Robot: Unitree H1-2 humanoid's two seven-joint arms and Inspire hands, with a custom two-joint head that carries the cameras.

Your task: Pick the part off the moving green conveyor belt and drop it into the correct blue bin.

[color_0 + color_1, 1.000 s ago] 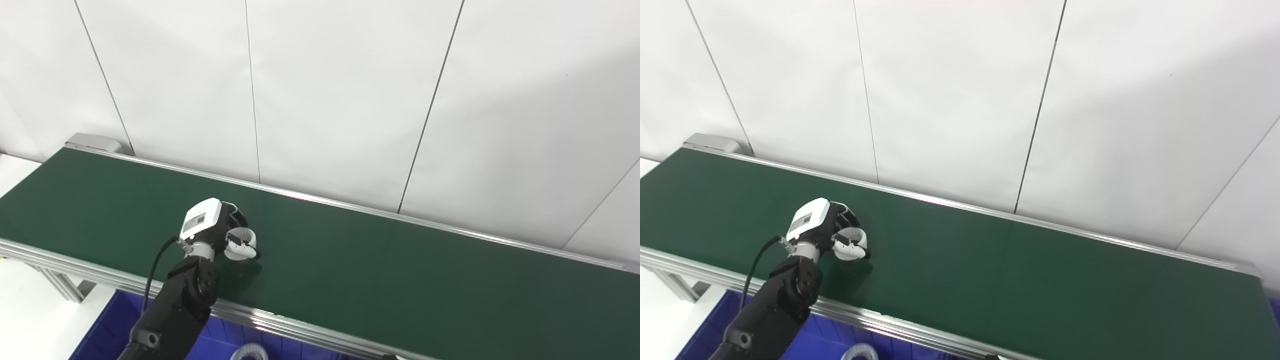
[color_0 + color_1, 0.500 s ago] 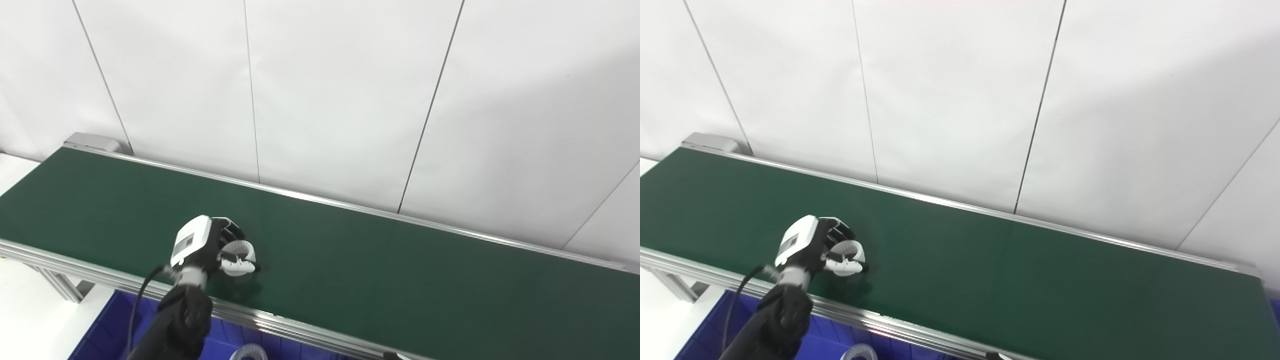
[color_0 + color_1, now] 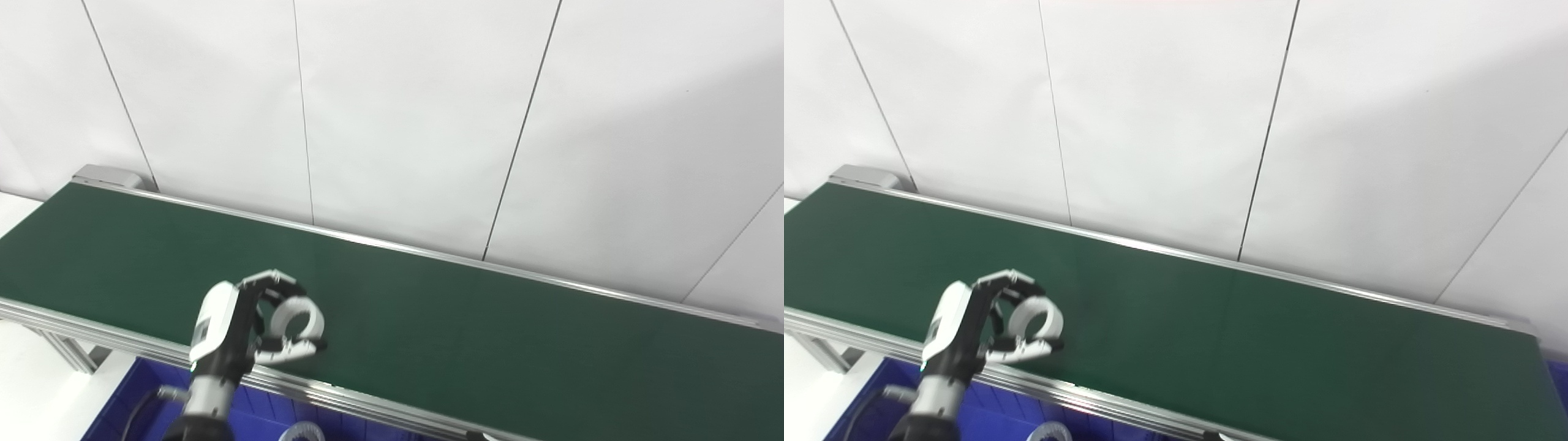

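Lower left of the frame: left hand closed around a white ring-shaped part, fingers curled over the top, thumb beneath. Part held over the near edge of the green conveyor belt, which runs diagonally from upper left to lower right. Below the belt's metal rail, at the bottom left edge, a blue bin partly in view. Inside it, the top of another white ring, mostly cut off by the frame. Right hand out of sight but for a fingertip at the bottom edge.
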